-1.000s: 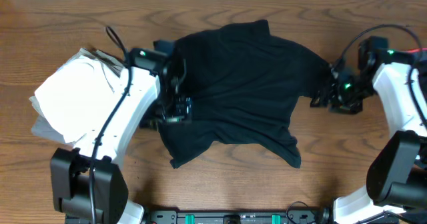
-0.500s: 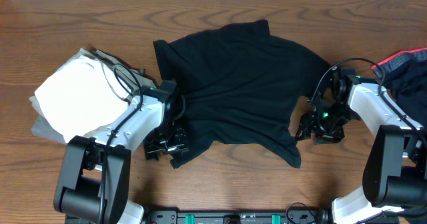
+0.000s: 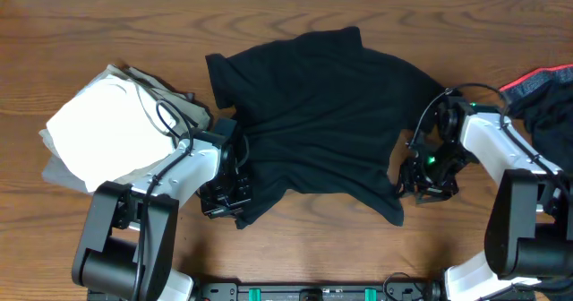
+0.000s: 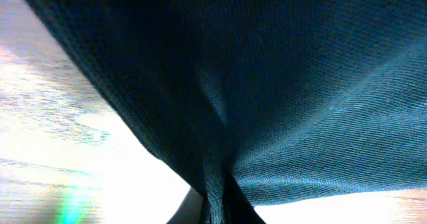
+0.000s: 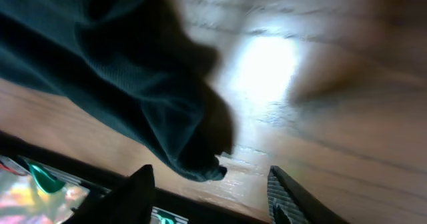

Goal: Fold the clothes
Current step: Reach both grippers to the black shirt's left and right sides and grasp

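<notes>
One black T-shirt (image 3: 313,113) lies crumpled mid-table (image 3: 89,32), long axis roughly 10 to 4 o'clock; neck end I cannot tell. One white and grey stack (image 3: 98,131) sits at 9 o'clock, one red-edged black garment (image 3: 542,95) at 3. The left gripper (image 3: 226,193) is clamped on the shirt's 7 o'clock corner; the right gripper (image 3: 423,180) stands part-open, the 4 o'clock corner between its fingers (image 5: 133,191), unpinched

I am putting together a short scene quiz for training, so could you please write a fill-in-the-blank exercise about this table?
1. The left fingers are shut on the ____ T-shirt.
2. The right fingers stand ____ at that shirt's edge.
3. The folded white garment lies on the shirt's ____ side in the overhead view.
4. The dark garment at the right edge has ____ trim.
Missing words: black; open; left; red.
</notes>
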